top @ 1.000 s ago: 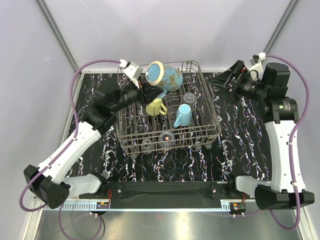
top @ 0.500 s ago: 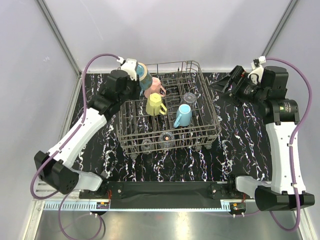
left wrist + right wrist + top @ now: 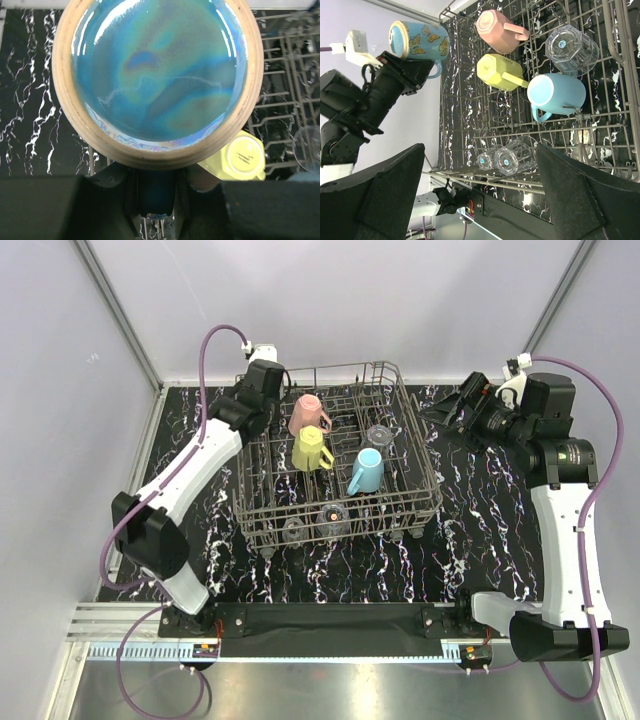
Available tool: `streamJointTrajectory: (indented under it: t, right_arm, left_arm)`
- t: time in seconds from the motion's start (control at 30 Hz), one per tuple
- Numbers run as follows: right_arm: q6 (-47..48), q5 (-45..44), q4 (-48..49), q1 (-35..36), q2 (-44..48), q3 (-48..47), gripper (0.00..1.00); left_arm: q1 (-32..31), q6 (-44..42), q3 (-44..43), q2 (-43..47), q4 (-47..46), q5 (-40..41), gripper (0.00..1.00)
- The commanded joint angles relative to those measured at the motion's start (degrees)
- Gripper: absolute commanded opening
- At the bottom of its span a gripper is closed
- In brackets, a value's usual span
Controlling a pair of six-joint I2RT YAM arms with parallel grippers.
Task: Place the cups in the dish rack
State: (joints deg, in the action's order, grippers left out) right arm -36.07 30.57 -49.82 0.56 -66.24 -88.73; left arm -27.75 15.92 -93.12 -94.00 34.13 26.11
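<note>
The left gripper [image 3: 156,183] has swung away from the middle of the dish rack [image 3: 425,478] toward the far left corner of the counter. It remains clamped on the handle of the teal-blue mug [image 3: 420,40], which hangs above the rack's far left corner rather than seated on the tines. This looks like a repositioning, so that mug is not yet loaded. The pink mug [image 3: 305,412], yellow mug [image 3: 312,448] and light blue mug [image 3: 366,470] sit inside. The right gripper [image 3: 448,412] is spread wide and empty near the far right corner.
</note>
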Motion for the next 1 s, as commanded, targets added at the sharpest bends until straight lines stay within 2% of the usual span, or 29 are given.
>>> streamJointTrajectory:
  t: [0.0,0.1,0.27,0.47,0.67,0.97]
  right_arm:
    - [1.1,-1.3,0.6,-0.2,0.6,0.3,1.0]
    - [1.0,-1.2,0.5,-0.3,0.4,0.5,1.0]
    - [0.7,-1.0,0.8,-0.3,0.1,0.7,1.0]
    - [1.2,-1.4,1.1,-0.2,0.1,1.7,1.0]
    - [1.0,-1.4,1.3,-0.3,-0.4,1.5,1.0]
    - [0.6,-0.6,2.0,-0.2,-1.0,2.0,1.0]
  left_arm:
    - [0.4,3.7,-5.3,-0.7,-7.1,6.4,0.0]
    - [0.5,6.6,-7.6,-3.4,-5.1,8.4,0.0]
    - [0.5,9.6,-7.5,-6.1,-7.1,8.2,0.0]
    - [0.5,14.2,-11.1,-9.5,-6.1,12.6,0.0]
    - [0.5,18.4,-15.8,-13.4,-1.2,15.3,0.0]
    - [0.4,22.2,-16.0,-14.9,2.7,16.0,0.0]
